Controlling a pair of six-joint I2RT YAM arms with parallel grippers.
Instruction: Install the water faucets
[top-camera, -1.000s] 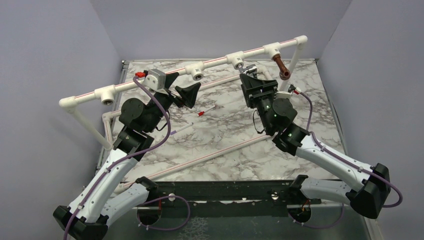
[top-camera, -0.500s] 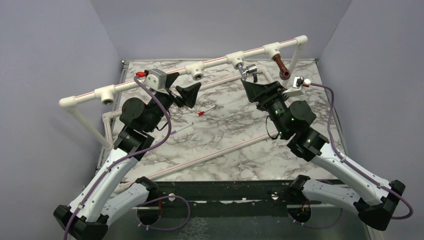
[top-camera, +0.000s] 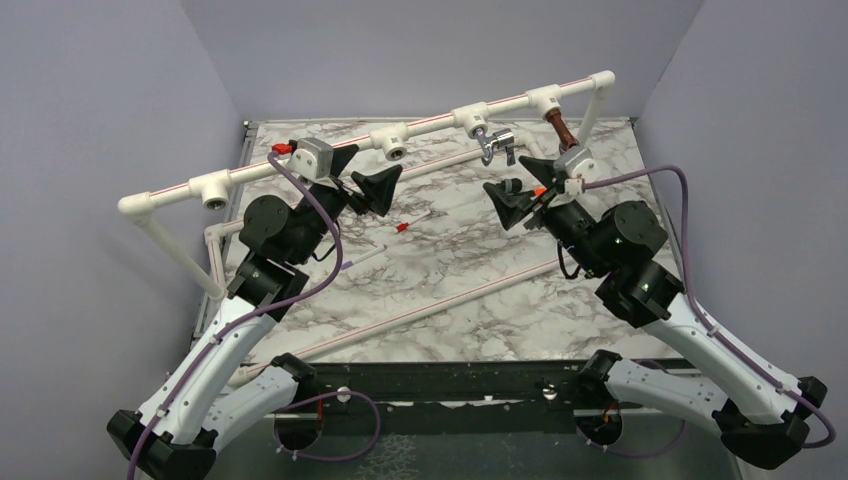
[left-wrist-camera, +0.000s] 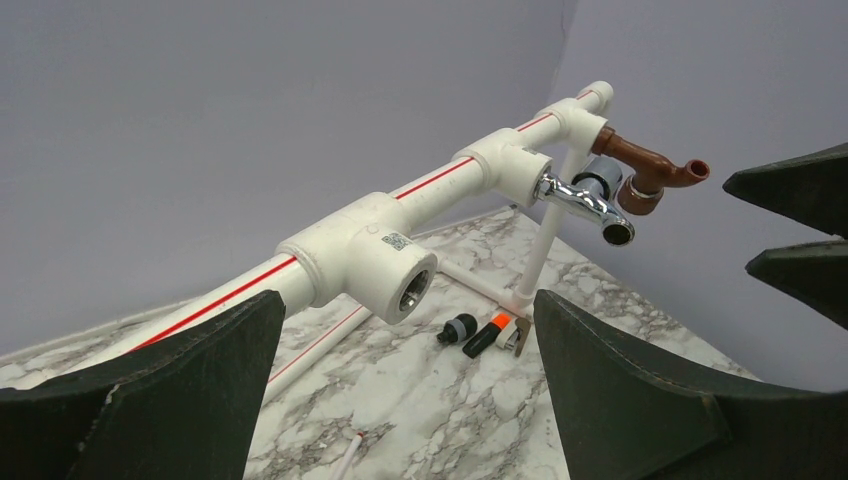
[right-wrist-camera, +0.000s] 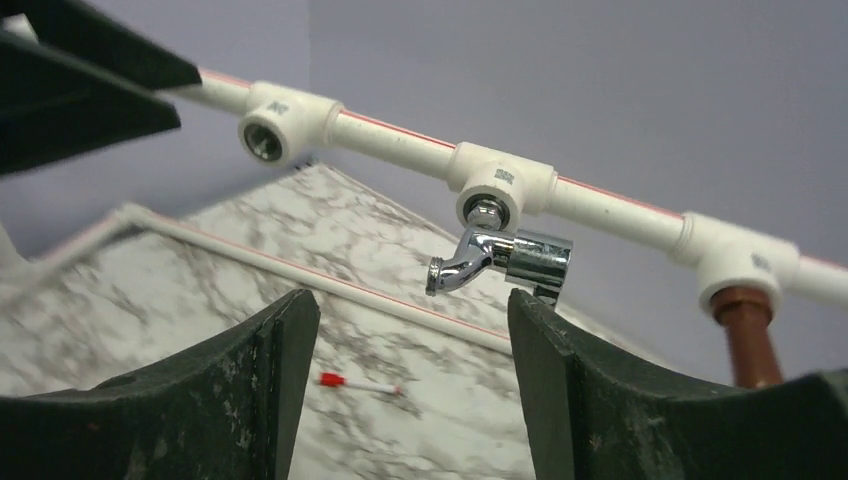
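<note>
Filling tee sockets (left-wrist-camera: 510, 165), seemingly threaded: chrome faucet (left-wrist-camera: 585, 200), brown faucet (left-wrist-camera: 650, 170); left claw (top-camera: 377, 158), right claw (top-camera: 503, 172) spread.

The right claw (right-wrist-camera: 408, 320) holds its two dark fingers (right-wrist-camera: 200, 400) apart, with nothing between them. Beyond the gap, a chrome tap (right-wrist-camera: 510, 255) sits in the middle socket (right-wrist-camera: 500, 180) of a white pipe (right-wrist-camera: 390, 132) with a red stripe. The left socket (right-wrist-camera: 275, 122) shows an open mouth. The right socket (right-wrist-camera: 745, 262) holds a reddish-brown tap (right-wrist-camera: 748, 340). A red-tipped stick (right-wrist-camera: 358, 384) lies on the marble worktop (right-wrist-camera: 200, 275).
</note>
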